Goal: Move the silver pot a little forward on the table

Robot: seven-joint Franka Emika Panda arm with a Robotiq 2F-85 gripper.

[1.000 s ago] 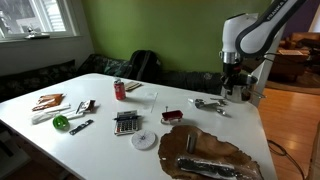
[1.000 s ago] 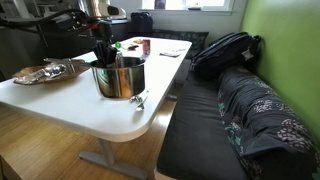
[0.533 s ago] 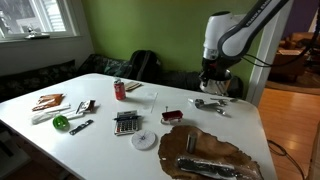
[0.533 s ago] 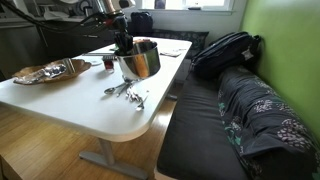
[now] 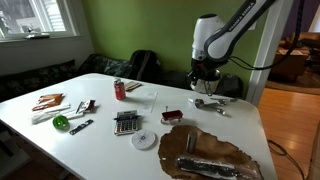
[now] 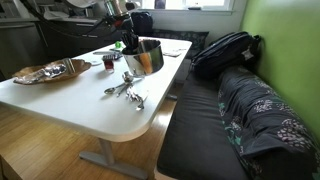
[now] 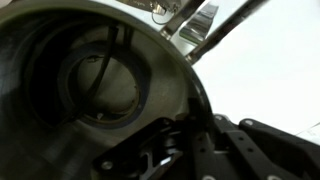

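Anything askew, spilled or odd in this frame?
The silver pot leans tilted in an exterior view, gripped at its rim by the end effector, not standing flat on the table. Nothing looks spilled.

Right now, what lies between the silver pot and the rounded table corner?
Metal utensils lie on the table between silver pot and corner, in an exterior view.

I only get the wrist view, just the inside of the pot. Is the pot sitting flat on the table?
Observer: No. The pot is tilted and looks lifted, with the gripper holding its rim.
Operator: Anything lying close to it?
Observer: Metal utensils lie on the table, nearer the edge and apart from the pot.
Operator: And on its other side?
Observer: A small dark red thing sits beside it, toward the brown mat.
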